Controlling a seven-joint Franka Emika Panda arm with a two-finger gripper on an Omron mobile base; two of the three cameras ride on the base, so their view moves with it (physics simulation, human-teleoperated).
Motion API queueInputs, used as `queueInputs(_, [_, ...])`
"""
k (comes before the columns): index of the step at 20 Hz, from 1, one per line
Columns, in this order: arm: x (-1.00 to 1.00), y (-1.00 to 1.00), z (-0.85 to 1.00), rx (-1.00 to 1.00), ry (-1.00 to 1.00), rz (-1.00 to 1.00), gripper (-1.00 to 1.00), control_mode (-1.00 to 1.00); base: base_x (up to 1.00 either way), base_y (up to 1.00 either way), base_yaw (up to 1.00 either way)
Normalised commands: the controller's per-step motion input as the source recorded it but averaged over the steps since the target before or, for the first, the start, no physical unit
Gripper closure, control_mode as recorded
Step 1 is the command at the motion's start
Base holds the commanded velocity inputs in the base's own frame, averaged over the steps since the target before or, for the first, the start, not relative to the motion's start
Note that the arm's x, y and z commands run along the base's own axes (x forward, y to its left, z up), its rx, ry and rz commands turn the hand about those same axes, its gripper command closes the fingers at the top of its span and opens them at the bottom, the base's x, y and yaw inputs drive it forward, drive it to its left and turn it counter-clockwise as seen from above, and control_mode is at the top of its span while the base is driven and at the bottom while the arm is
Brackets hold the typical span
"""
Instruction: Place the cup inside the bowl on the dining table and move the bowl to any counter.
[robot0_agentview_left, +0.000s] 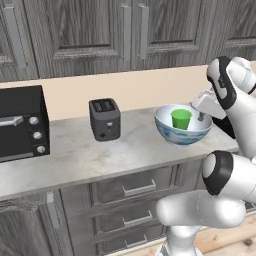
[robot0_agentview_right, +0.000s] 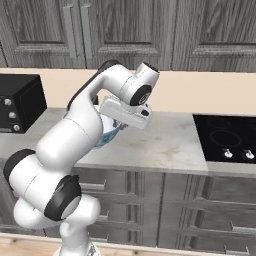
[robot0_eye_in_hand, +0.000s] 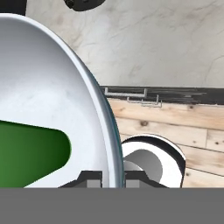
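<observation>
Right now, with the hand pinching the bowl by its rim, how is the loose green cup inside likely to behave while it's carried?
The cup stands upright and unsecured in the bowl, so it will probably slide or tip if the bowl tilts. The smooth curved inner wall looks slippery. The hand is shut on one thin edge of the rim, so the bowl may sag or pivot.

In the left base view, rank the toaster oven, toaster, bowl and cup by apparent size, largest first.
1. toaster oven, though cut off by the frame edge
2. bowl
3. toaster, narrower than the bowl but taller, so close
4. cup
</observation>
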Motion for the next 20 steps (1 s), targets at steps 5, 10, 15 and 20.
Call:
queueInputs(5, [0.00, 0.00, 0.00, 0.00, 0.00, 0.00, 1.00, 1.00, 0.00, 0.00, 0.00])
queueInputs(10, [0.00, 0.00, 0.00, 0.00, 0.00, 0.00, 1.00, 1.00, 0.00, 0.00, 0.00])
queueInputs(15, [0.00, 0.00, -0.04, 0.00, 0.01, 0.00, 1.00, -1.00, 0.00, 0.00, 0.00])
queueInputs(20, [0.00, 0.03, -0.38, 0.00, 0.00, 0.00, 1.00, -1.00, 0.00, 0.00, 0.00])
